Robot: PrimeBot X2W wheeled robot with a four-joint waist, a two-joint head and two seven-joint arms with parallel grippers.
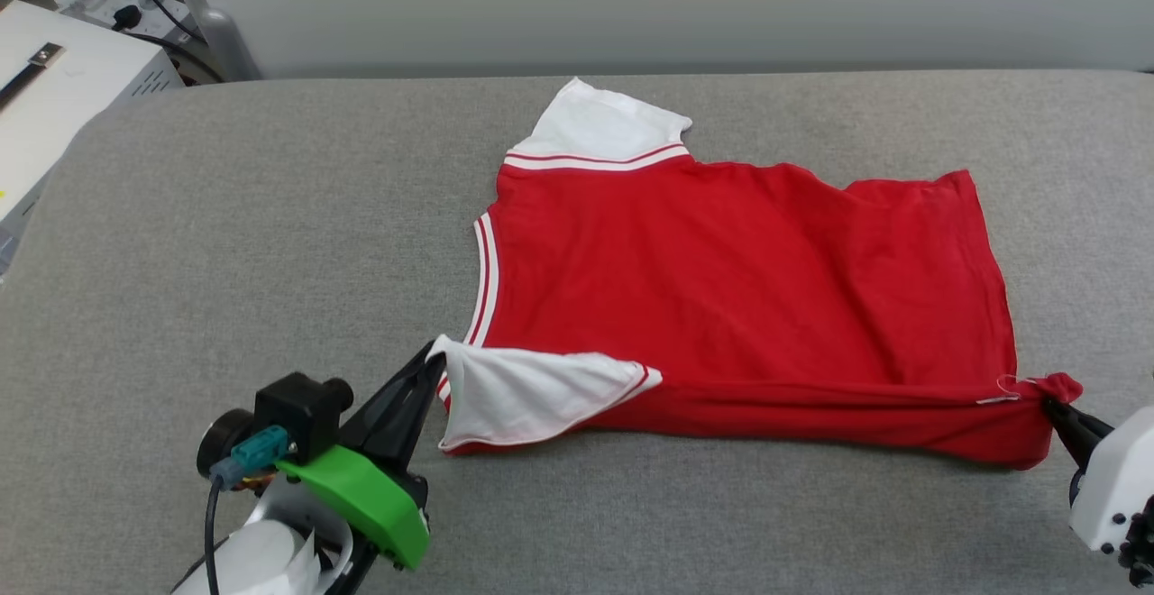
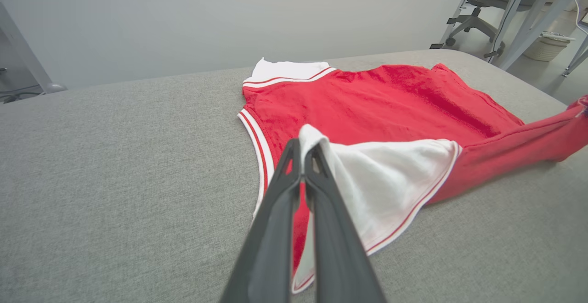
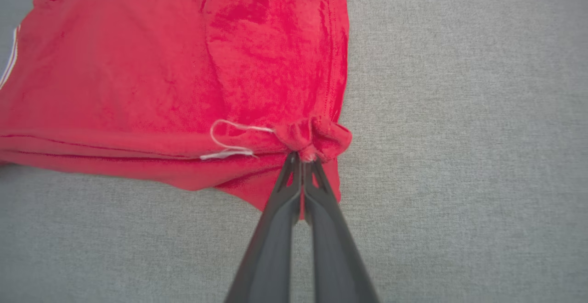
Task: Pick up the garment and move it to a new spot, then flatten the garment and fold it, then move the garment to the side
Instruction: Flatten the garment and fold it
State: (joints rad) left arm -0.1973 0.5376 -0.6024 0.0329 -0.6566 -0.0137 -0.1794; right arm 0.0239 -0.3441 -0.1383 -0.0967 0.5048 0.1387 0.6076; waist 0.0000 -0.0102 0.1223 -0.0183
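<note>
The garment (image 1: 739, 270) lies right of centre on the table (image 1: 225, 243), near edge raised. The left gripper (image 1: 435, 359) is clamped on the near sleeve (image 1: 532, 392), the right gripper (image 1: 1051, 406) on the hem corner (image 1: 1062, 388). Both ends should probably travel level and together — taut, not stretched — for a straight fold.

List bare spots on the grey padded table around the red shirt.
Free: grey fabric tabletop left of the red, white-sleeved T-shirt; strip behind its far sleeve; right of its hem. Crowded: near edge, where left gripper and right gripper pinch the fold.
</note>
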